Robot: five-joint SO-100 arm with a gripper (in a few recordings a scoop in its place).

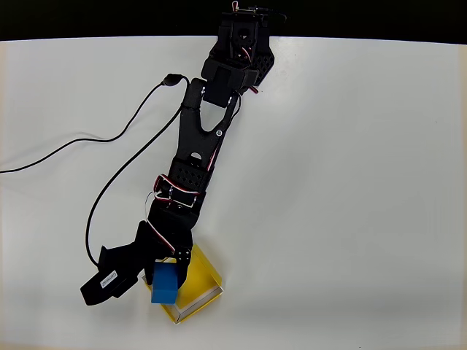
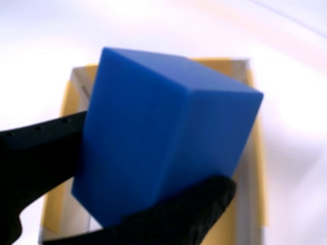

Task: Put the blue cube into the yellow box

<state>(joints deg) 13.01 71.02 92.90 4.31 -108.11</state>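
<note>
The blue cube (image 1: pixel 165 283) (image 2: pixel 163 138) is held between the black fingers of my gripper (image 1: pixel 163 268) (image 2: pixel 127 184), which is shut on it. It hangs over the left part of the yellow box (image 1: pixel 201 286) (image 2: pixel 253 168), a shallow open tray with pale rim edges near the table's front. In the wrist view the cube is tilted and covers most of the box's floor, with one finger (image 2: pixel 41 148) at its left and the other finger (image 2: pixel 189 214) beneath it. The cube does not touch the box floor.
A black cable (image 1: pixel 109 182) runs across the white table (image 1: pixel 350 182) on the left and loops down to the black camera module (image 1: pixel 106 281) beside the gripper. The arm's base (image 1: pixel 244 44) stands at the table's far edge.
</note>
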